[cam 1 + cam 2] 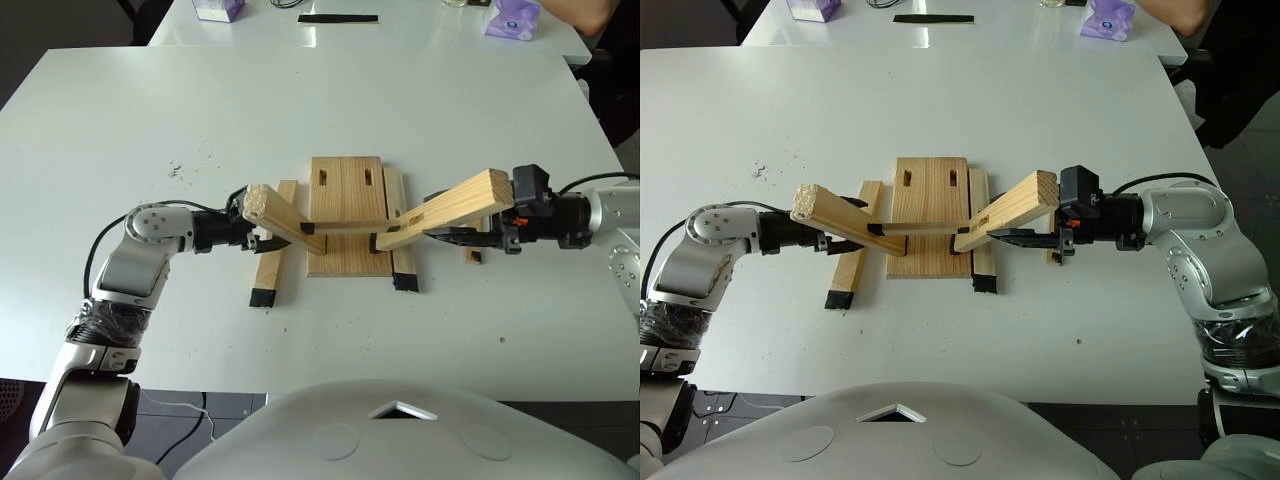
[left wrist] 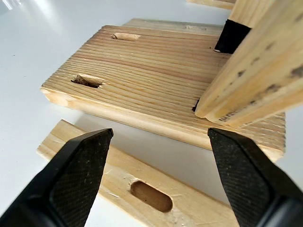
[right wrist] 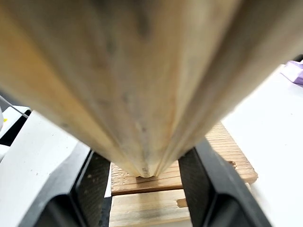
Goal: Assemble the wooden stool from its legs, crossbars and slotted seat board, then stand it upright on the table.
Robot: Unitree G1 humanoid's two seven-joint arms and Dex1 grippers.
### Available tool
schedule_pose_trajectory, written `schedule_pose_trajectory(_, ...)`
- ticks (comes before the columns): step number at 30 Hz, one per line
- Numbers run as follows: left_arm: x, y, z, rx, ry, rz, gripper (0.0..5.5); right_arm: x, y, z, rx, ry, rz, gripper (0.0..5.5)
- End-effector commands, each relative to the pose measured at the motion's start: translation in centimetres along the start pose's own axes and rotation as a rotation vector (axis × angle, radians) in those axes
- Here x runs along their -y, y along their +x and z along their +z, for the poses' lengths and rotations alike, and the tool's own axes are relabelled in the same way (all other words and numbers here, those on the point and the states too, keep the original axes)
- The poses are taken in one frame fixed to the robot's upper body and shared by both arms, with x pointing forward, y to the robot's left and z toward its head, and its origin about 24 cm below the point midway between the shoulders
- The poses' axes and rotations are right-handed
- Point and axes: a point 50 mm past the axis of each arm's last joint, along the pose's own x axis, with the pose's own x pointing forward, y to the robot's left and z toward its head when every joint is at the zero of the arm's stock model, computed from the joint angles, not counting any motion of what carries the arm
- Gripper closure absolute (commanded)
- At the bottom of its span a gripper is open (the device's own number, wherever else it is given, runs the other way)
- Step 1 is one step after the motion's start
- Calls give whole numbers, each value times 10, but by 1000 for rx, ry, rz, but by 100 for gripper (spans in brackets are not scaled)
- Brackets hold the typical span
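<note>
Over the grainy slotted seat board (image 1: 345, 195), a black-tipped leg (image 1: 450, 208) tilts.

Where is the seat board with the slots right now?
The slotted seat board lies flat at the centre of the table, a loose leg on each side, beneath the crossbar between the raised legs.

Both arms reach inward, wrists low.
Left gripper (image 2: 161, 136) fingers spread wide; right gripper (image 3: 145, 164) clamped on a tilted leg (image 1: 455, 205).

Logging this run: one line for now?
left gripper open by left leg | right gripper shut on right leg | crossbar between legs
</note>
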Motion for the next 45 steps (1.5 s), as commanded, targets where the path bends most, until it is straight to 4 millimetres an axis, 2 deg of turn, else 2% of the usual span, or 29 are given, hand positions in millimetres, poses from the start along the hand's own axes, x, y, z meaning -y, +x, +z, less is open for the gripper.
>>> schedule_pose_trajectory(1,5,1,-4,-26,-1,0,177,1,-9,-25,-164,95,5,347)
schedule_pose_trajectory(7,10,3,-6,-28,-5,3,177,6,-10,-23,-159,102,13,347)
schedule_pose_trajectory(17,23,11,-4,-9,-15,-26,177,0,5,-26,-155,104,56,347)
schedule_pose_trajectory(26,30,20,-4,-5,-44,-30,177,-9,14,-35,-171,117,73,347)
schedule_pose_trajectory(37,30,24,-3,-9,-36,-42,177,-2,27,-52,-183,208,111,347)
schedule_pose_trajectory(45,32,29,-1,-3,-36,-49,177,-9,34,-62,-231,227,178,347)
